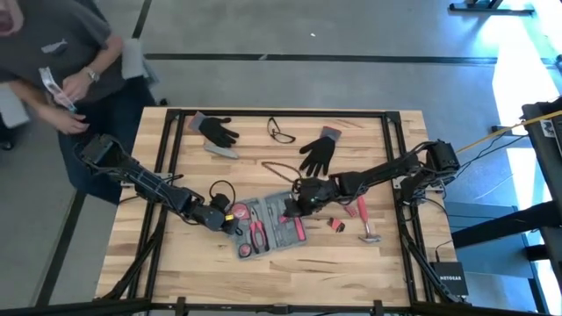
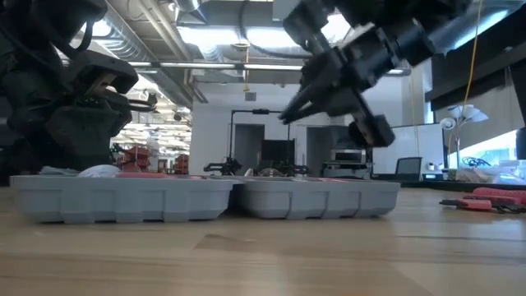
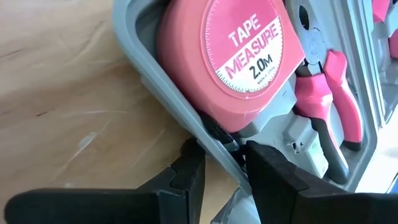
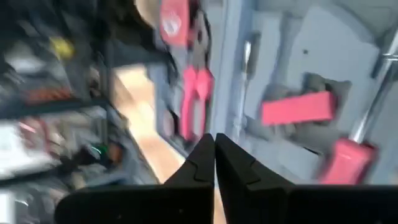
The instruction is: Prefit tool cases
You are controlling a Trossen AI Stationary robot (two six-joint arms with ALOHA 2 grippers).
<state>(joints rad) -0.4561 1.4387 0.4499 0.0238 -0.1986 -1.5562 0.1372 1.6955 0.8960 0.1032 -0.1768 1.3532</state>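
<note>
Now your left gripper [image 1: 230, 219] reaches in from nine o'clock, fingers pinching the tool case [image 1: 274, 226] wall beside the tape measure [image 3: 239, 56]. Your right gripper [image 1: 294, 207] angles down from three o'clock above the case, fingers pressed together, empty.

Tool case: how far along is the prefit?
Partly done: the tool case lies open with the tape measure, pliers and a pink-handled tool seated. In hand: the left gripper grips the case wall by the tape measure; the right gripper, shut and empty, hovers above the case. Left: the hammer and a small red piece lie on the table.
</note>
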